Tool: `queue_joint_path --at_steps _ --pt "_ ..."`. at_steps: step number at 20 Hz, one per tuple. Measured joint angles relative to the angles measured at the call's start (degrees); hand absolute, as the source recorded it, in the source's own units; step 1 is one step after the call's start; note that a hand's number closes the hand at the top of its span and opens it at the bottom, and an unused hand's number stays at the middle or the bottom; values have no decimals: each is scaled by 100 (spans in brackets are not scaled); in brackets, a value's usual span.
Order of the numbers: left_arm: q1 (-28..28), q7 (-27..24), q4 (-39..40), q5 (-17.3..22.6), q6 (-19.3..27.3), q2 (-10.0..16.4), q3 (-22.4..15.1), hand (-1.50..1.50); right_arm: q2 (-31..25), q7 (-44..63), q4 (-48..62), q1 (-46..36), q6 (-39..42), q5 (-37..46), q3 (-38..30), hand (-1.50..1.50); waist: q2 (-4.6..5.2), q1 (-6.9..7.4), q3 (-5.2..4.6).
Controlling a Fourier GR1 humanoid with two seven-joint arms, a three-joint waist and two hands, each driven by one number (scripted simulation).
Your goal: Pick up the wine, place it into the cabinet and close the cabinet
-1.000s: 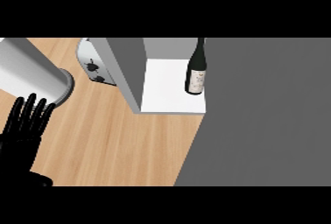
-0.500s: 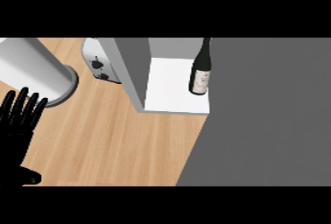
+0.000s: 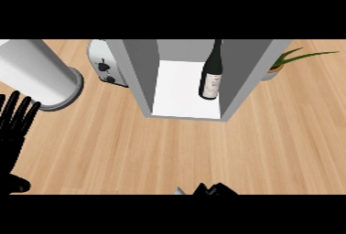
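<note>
wine bottle (image 3: 211, 75) is already inside the cabinet (image 3: 145, 77). it appears to stand upright on the white shelf close to the right-hand wall, in the upper middle of the frame, and neither hand touches it. the left hand (image 3: 13, 132) shows at the left edge, spread with its fingers straight and pointing up, holding nothing. it is drifting left, well apart from the cabinet. just above it, in the upper left, a pale cylinder (image 3: 34, 73) stands on the counter (image 3: 169, 151), and a toaster (image 3: 105, 68) sits between that cylinder and the cabinet's left wall. the right hand (image 3: 216, 189) is only a dark sliver at the lower edge, below the cabinet's open front, and whether it is spread or curled cannot be told. beyond the cabinet's right wall, in the upper right, a plant (image 3: 287, 59) pokes out.

judging by how things lie, picking up and placing look done, and the step in hand is closing the cabinet. the front is open with the shelf in plain sight. no door can be made out here, so which side it hangs on is unclear. the next move calls for a hand to find the door, likely the right hand as it is nearer, and swing the door across the opening without knocking the bottle.
</note>
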Motion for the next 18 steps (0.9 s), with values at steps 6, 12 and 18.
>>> queue_joint_path --at_steps 6,12,18 --pt "-42 -34 175 -55 -94 -60 91 -150 893 462 1507 -1956 -705 -237 -192 150 2 -68 29" --pt "60 8 224 -78 -203 -76 288 -150 1125 330 2886 -3350 -1044 -892 -718 150 -3 -137 41" --pt "-16 90 431 -141 -386 -108 500 -150 1210 -191 3746 -3619 -916 -1399 -1160 150 -17 -200 37"
